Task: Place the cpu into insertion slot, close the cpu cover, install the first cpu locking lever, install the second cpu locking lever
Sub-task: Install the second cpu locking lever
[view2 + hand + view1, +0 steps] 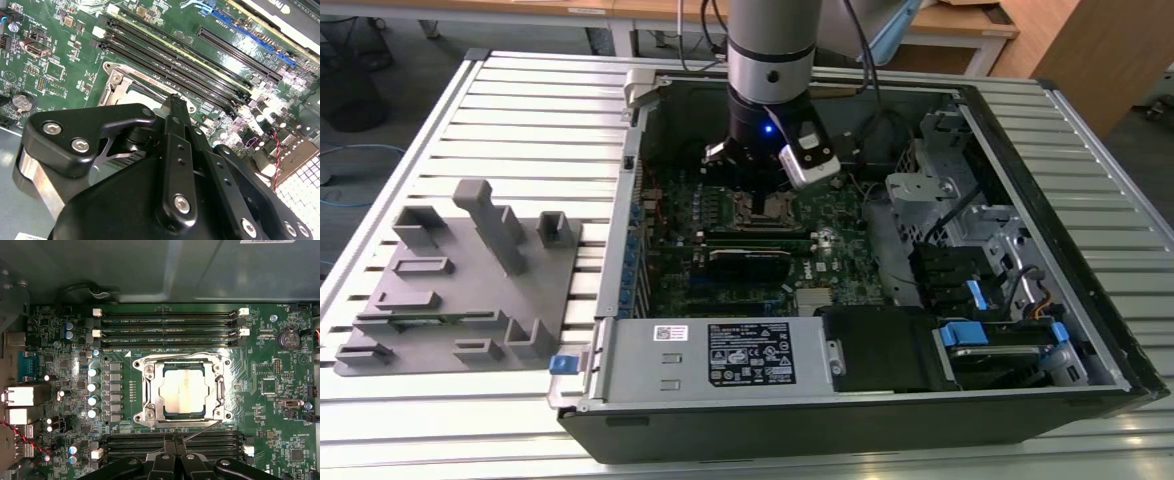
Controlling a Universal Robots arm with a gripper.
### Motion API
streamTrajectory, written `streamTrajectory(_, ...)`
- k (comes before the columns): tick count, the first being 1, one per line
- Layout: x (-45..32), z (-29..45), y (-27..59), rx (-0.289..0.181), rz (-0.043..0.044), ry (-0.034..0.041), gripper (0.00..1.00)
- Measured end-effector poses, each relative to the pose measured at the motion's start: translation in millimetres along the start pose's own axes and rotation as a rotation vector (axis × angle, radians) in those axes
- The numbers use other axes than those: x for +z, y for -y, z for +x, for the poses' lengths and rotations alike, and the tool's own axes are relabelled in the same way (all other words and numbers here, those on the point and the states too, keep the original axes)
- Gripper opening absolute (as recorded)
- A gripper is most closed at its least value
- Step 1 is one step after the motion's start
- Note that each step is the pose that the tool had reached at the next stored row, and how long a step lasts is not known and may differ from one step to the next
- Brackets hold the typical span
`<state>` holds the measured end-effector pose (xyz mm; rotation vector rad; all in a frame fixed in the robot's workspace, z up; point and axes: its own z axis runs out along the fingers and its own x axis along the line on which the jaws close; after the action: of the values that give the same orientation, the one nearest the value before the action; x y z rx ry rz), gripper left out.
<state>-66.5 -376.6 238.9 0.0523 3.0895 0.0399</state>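
The cpu (182, 388), a dull silver square, lies in the insertion slot (221, 363) of the green motherboard. The cpu cover (150, 390) lies flat over it, and the chip shows through its window. A thin wire locking lever (202, 430) runs slantwise along the socket's side, lifted a little off the board. My gripper (174, 440) is shut, its tips right at that lever's free end beside the socket. In the second wrist view the joined gripper (173, 100) points at the cover's edge (116, 85). In the exterior view the gripper (750, 195) hangs low over the socket (763, 215).
Long black memory slots (167, 325) flank the socket on two sides. The open computer case (607, 250) walls in the board, with the white-labelled power supply (750, 352) in front and a drive cage (947, 200) at the exterior view's right. A grey fixture (460, 280) stands outside at its left.
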Motion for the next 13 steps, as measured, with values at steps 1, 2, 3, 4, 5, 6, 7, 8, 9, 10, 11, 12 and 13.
streamTrajectory(1,0.0,0.0,0.0,0.0,0.0,0.0001,0.11)
streamTrajectory(2,0.1,0.0,0.0,0.0,0.0,0.0001,0.11)
streamTrajectory(3,0.1,0.0,0.0,0.0,0.0,0.0,0.11)
streamTrajectory(4,0.1,0.0,0.0,0.0,0.0,0.0001,0.11)
streamTrajectory(5,0.2,0.0,0.0,0.0,-0.0001,0.0,0.11)
streamTrajectory(6,0.5,0.1,0.0,0.0,-0.0003,0.0002,0.11)
streamTrajectory(7,0.8,0.2,0.0,0.0,-0.0003,0.0002,0.11)
streamTrajectory(8,1.0,0.5,0.0,0.0,-0.0002,0.0002,0.11)
streamTrajectory(9,1.2,1.0,0.1,0.0,0.0,0.0001,0.11)
streamTrajectory(10,1.5,1.8,0.1,0.0,0.0,0.0001,0.11)
streamTrajectory(11,1.8,2.6,0.2,0.0,0.0,0.0001,0.11)
streamTrajectory(12,2.2,3.7,0.2,0.0,0.0,0.0001,0.11)
streamTrajectory(13,2.8,4.8,0.2,0.0,-0.0002,0.0001,0.11)
